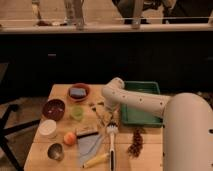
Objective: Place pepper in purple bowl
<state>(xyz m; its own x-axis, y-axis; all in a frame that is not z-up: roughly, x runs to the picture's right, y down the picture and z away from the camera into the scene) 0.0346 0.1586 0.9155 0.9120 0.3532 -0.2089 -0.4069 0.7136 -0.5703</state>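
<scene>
Dark cabinetry and a pale rail fill the background, and below them stands a wooden tabletop (42,150) crowded with small things. A white arm (145,102) reaches in from the right, bends at a rounded joint, and points down at the middle of the tabletop. Its tool (106,113) hangs low there, just above the wood. Whether the tool is spread or pressed together cannot be told.

The pepper (100,118) shows only as a small dark slender shape lying on the wood just beside the tool, slightly to its left and nearer the camera. Whether the two touch cannot be told. The purple bowl (54,108) sits well apart to the tool's left, near the tabletop's left edge, with a dark inside. Between bowl and tool stands a small light-green cup (76,112).

Beyond and to the left of the tool is a red-orange bowl (79,92) holding a blue sponge (78,91). Just to the right of the tool lies a green tray (142,95), partly covered by the arm.

Nearer the camera than the tool lies a brush (112,132) with a white head, and left of it a grey-blue cloth (90,146). A yellow stick-like piece (96,160) lies below those. Farther left are a white cup (48,128), an orange fruit (70,137) and a grey metal cup (55,151).
</scene>
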